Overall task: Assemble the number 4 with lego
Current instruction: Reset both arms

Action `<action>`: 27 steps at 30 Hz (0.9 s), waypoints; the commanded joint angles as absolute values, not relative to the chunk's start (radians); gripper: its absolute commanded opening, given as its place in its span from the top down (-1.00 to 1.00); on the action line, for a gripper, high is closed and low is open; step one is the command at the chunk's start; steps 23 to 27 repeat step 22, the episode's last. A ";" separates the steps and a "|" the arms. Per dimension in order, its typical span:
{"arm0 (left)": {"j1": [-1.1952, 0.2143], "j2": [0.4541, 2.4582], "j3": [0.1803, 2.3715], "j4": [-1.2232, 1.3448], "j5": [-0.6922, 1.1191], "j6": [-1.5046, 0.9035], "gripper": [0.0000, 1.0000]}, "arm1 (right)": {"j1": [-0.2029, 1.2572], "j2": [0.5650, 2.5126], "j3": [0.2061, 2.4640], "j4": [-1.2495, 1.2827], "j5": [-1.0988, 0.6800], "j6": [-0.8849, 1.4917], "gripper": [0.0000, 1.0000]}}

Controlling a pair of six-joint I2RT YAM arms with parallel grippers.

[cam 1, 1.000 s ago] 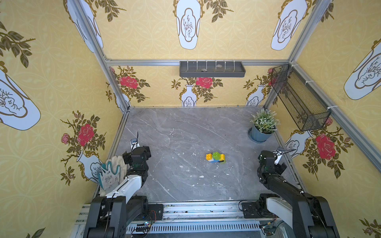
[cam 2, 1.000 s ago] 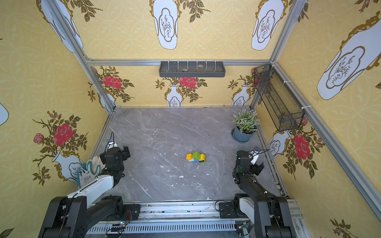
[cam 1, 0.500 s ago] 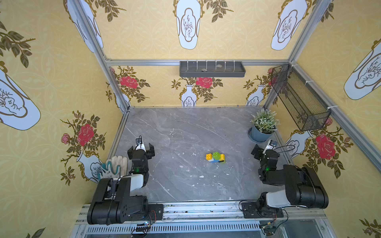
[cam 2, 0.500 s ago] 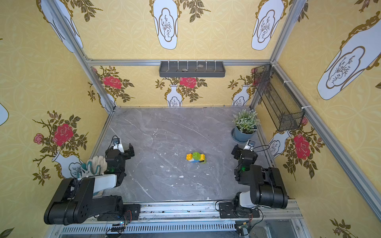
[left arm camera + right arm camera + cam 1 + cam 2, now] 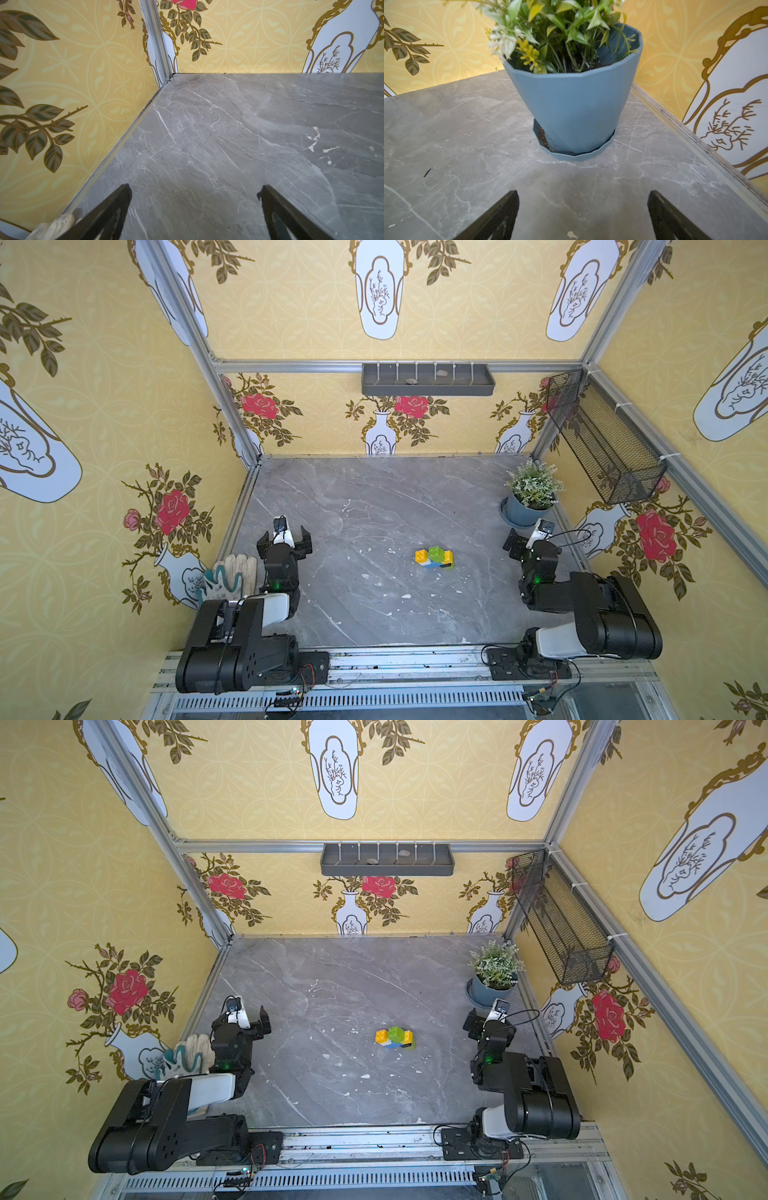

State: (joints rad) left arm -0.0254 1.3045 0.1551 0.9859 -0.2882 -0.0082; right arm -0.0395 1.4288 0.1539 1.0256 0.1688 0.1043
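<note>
We begin with the grey marble tabletop (image 5: 374, 497). The two black arms sit folded low at its near corners: the left arm (image 5: 232, 635) is beside a work glove (image 5: 230, 577), and the right arm (image 5: 598, 618) is just before a potted plant (image 5: 530, 497). The left pincer (image 5: 284, 536) is spread wide and holds nothing; in its wrist view only bare stone lies between the jaws. The right pincer (image 5: 582, 192) is spread equally wide and is also empty, facing that plant. The lego for the number 4 (image 5: 434, 559) lies near the middle of the tabletop, somewhat toward the right arm and well apart from both pincers. In both top views it is one cluster, where we can make out a yellow brick (image 5: 420, 556), a green brick (image 5: 436, 552) and a blue brick (image 5: 430, 566) lower down. We see no loose lego around it. We judge that the arms are at rest — though from above we cannot tell whether the shape truly reads as a 4, or how far the joining has come. For any joining, one arm must reach far toward the middle and narrow its jaws a lot, because each brick is much smaller than a pincer — and the other arm should steady the cluster.
</note>
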 commanded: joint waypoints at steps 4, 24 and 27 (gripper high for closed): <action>-0.025 1.306 0.155 1.011 -0.283 0.000 -1.00 | -0.038 1.430 0.156 1.068 0.180 0.103 -0.95; -0.025 1.305 0.155 1.011 -0.283 0.000 -1.00 | -0.040 1.432 0.158 1.066 0.172 0.109 -0.95; -0.025 1.305 0.155 1.011 -0.283 0.000 -1.00 | -0.040 1.432 0.158 1.066 0.172 0.109 -0.95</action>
